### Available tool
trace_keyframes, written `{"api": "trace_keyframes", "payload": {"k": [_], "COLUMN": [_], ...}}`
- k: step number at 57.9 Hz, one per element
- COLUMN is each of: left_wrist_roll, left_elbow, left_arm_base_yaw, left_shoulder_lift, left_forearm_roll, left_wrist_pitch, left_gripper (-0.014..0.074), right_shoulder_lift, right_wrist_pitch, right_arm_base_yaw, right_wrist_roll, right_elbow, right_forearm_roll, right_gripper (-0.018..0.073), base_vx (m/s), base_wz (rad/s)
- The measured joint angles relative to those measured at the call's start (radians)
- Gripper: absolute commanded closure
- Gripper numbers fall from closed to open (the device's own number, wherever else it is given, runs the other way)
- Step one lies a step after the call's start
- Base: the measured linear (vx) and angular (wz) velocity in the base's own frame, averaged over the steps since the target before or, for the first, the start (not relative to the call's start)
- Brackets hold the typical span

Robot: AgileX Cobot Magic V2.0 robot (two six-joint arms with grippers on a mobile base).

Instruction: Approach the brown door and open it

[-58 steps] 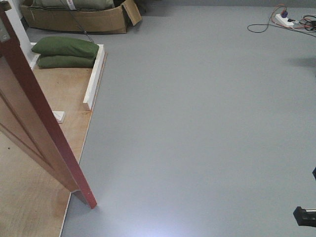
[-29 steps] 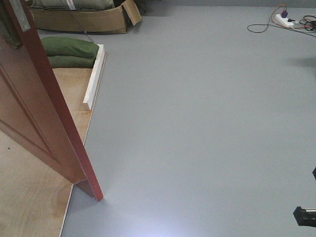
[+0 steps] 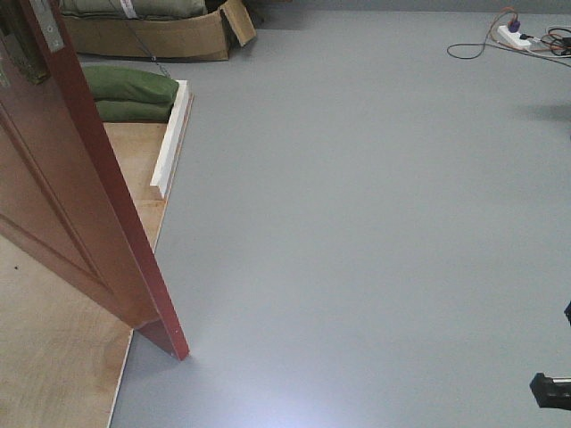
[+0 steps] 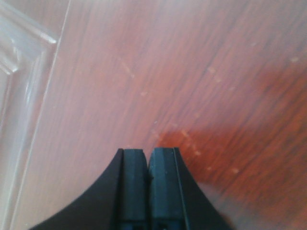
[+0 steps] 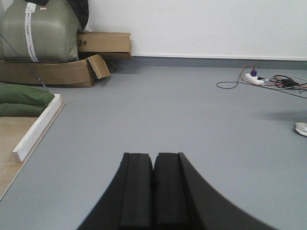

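Left gripper: jaws pressed together, nothing held, nose close up to the brown door. The door's glossy face fills the wrist view, with panel moulding off to the left. Touching or a hair apart: can't tell.

Right gripper: jaws also together, empty, pointing low over the grey floor.

Front view: door stands ajar at frame left, seen at a slant. Its bottom corner sits just over the grey floor, beside the edge of the plywood panel. Latch plate shows on the door edge up top.

Past the door, a white batten runs along the plywood edge, with two green sandbags stacked beside its far end. Further back are cardboard boxes, a strapped green sack in one. Far right: power strip with cables, near the white wall.
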Motion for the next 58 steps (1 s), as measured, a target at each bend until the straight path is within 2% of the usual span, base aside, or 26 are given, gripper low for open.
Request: {"api": "trace_keyframes", "payload": {"k": [58], "left_wrist_roll": [0.000], "left_elbow": [0.000], "left_arm_base_yaw": [0.000], "left_shoulder_lift": [0.000], "left_forearm_roll": [0.000], "left_wrist_pitch": [0.005], "left_gripper": [0.0603], "right_shoulder_lift": [0.000], "right_wrist_pitch": [0.000], "right_arm_base_yaw": [0.000], "right_wrist_roll": [0.000], "right_elbow": [0.000], "right_forearm_roll": [0.000], "right_gripper": [0.0559], "base_vx": [0.00], "base_wz": [0.00]}}
